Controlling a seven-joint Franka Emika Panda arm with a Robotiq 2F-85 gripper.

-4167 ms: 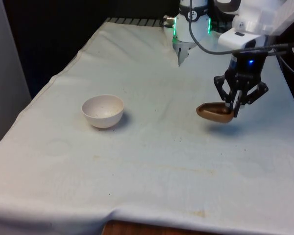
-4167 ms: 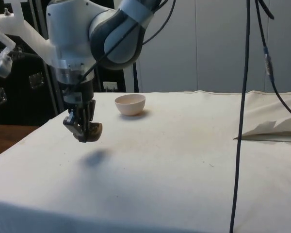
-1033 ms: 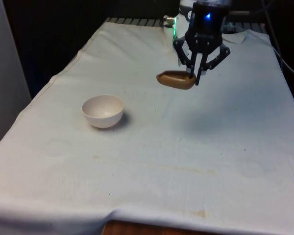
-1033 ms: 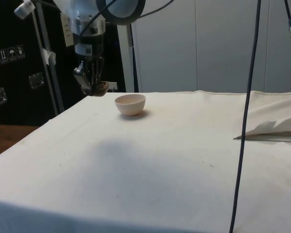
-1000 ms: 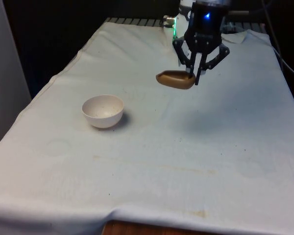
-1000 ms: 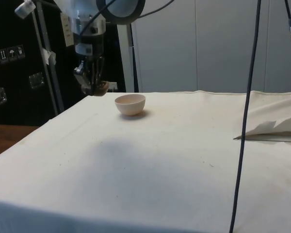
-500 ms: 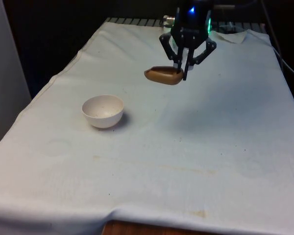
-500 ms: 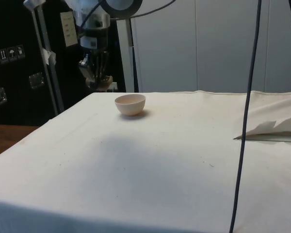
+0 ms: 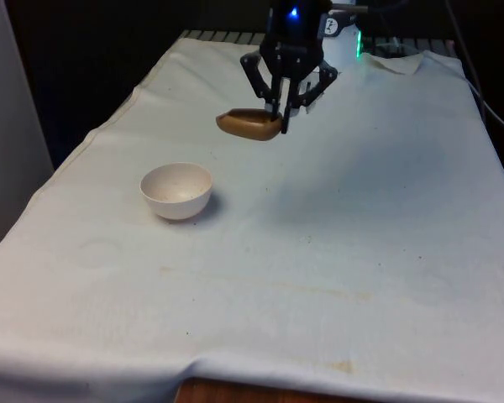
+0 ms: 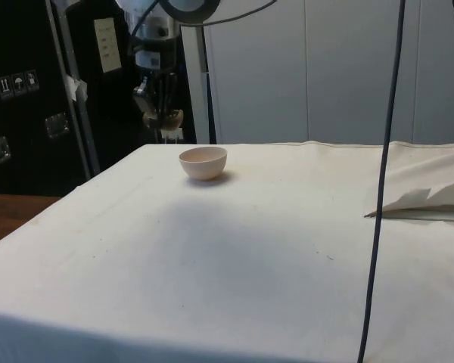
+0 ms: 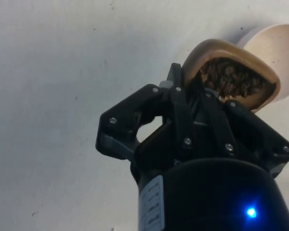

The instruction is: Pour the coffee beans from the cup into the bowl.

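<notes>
Claw [image 9: 282, 113] clamps the brown cup [image 9: 249, 124] of beans [image 11: 231, 79], seemingly short of the bowl [image 9: 177, 191].

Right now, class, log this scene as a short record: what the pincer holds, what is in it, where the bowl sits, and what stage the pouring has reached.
pincer: shut on the cup's rim, raised above the table
cup: brown, held roughly level, not tipped
coffee beans: inside the cup
bowl: white, on the white cloth, looks empty
cup versus bowl: apart, cup higher and toward the front view's right
pouring: not yet begun
</notes>
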